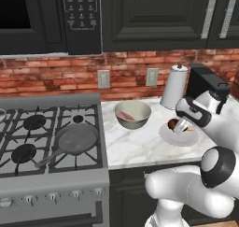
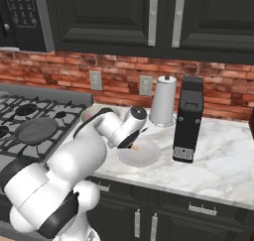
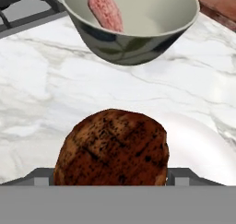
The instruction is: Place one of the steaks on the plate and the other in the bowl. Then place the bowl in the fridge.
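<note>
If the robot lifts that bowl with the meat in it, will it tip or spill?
Probably not. The bowl looks deep and wide, sitting upright on the counter, so it should stay steady. The steak lies low against the inside wall, so it likely stays in, though it may slide. The smooth thin rim could be slippery for the gripper.

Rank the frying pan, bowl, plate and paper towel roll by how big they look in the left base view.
1. Frying pan, handle included.
2. Paper towel roll.
3. Bowl and plate look about alike; the arm hides part of the plate, so I won't rank them.
</note>
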